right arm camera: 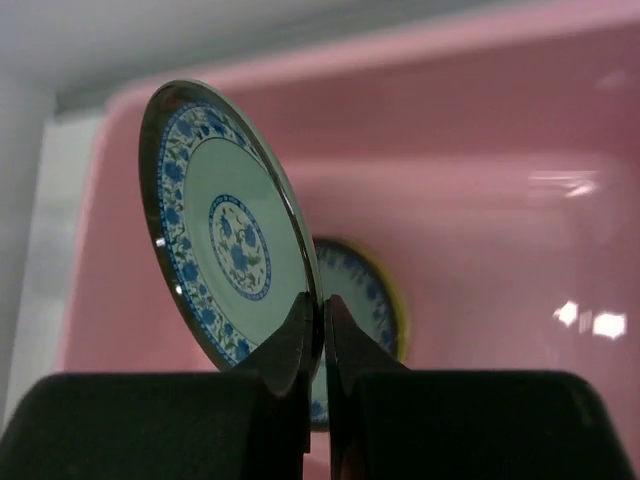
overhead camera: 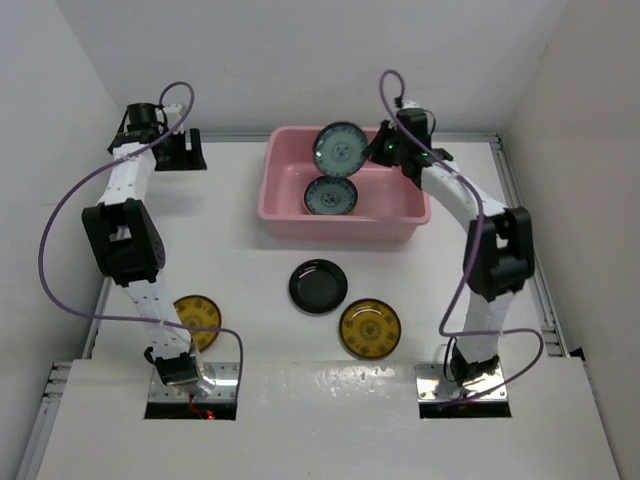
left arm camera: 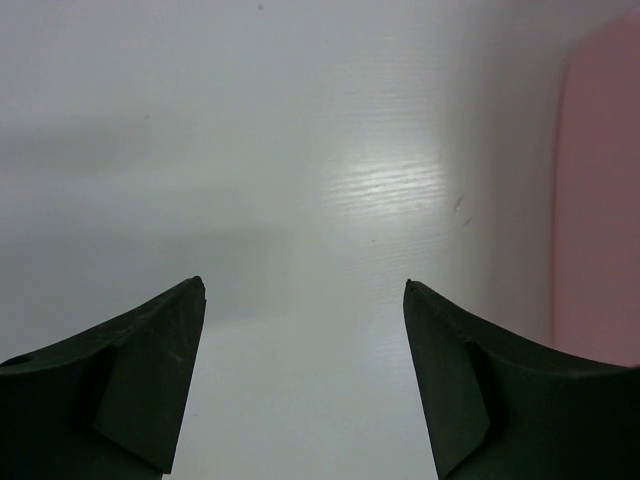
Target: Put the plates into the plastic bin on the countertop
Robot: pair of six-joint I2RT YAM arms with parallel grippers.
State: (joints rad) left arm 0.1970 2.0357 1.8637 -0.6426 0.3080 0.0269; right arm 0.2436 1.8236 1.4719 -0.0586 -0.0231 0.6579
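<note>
Presently, by item.

Right pincer (right arm camera: 322, 300): clamped on the right rim of a blue-patterned plate (right arm camera: 230, 250), the jaws parted only by the plate's thickness. From above, this pincer (overhead camera: 385, 148) sits over the far right part of the pink bin (overhead camera: 340, 232).

Held plate (overhead camera: 340, 150): stands on edge and slightly tilted, its face turned towards the arms, its flat running left from the jaws. It hangs over the far side of the bin, clear of the floor. The bin's interior lies straight below the pincer, so by my judgement the coming move is only a lowering and a release. The right arm is the nearer one by far.
Appearance: round and shallow, with a pale teal centre, a blue floral medallion, a blue floral band near the edge and a dark glossy rim.

Second blue plate (overhead camera: 330, 196): lies flat on the bin floor, just nearer the arms than the held one. A released plate may well land against it.

Not yet in the bin, on the white counter (overhead camera: 230, 250):
- Black plate (overhead camera: 318, 286), between the arms.
- Yellow plate (overhead camera: 370, 328), just beside the black one.
- Another yellow plate (overhead camera: 197, 315), partly hidden behind the left arm.

Left pincer (overhead camera: 185, 150): jaws wide apart and empty, at the far left of the counter, well apart from every plate. Its own view (left arm camera: 305, 290) shows bare counter, with the bin's side at the right edge.
</note>
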